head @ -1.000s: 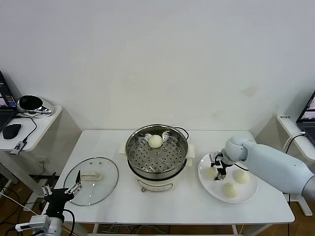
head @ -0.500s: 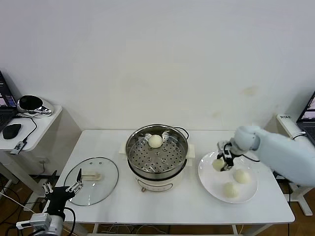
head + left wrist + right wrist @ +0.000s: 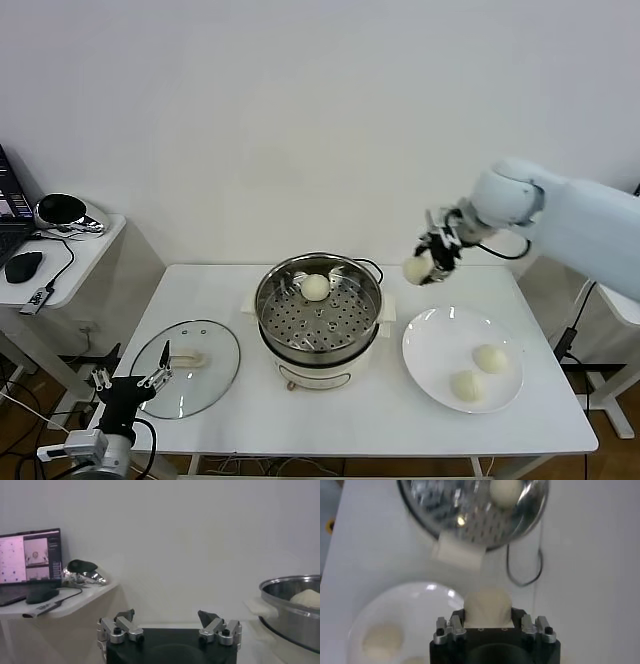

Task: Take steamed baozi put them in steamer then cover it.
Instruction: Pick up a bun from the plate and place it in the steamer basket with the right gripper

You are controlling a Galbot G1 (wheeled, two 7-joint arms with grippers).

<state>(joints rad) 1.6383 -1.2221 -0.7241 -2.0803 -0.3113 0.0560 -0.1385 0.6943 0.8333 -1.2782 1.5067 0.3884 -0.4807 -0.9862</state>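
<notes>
My right gripper (image 3: pixel 430 258) is shut on a cream-white baozi (image 3: pixel 417 269) and holds it high above the table, between the steamer (image 3: pixel 319 312) and the white plate (image 3: pixel 432 352). In the right wrist view the bun (image 3: pixel 487 605) sits between the jaws, with the steamer (image 3: pixel 470 510) beyond. One baozi (image 3: pixel 315 287) lies on the perforated tray at the far side. Two baozi (image 3: pixel 490 358) (image 3: pixel 466 386) lie on the plate. The glass cover (image 3: pixel 190 365) with its cream handle (image 3: pixel 186 357) lies flat at the table's left. My left gripper (image 3: pixel 130 382) is open, raised above the table's front left corner.
A side table (image 3: pixel 75 262) at the far left holds a mouse, a laptop edge and a silver object. A black cable (image 3: pixel 522 570) lies behind the steamer. The steamer's rim (image 3: pixel 292 605) shows in the left wrist view.
My right gripper has lifted one baozi off the plate and carried it up and toward the steamer. Two buns stay on the plate. The left arm has barely moved.
</notes>
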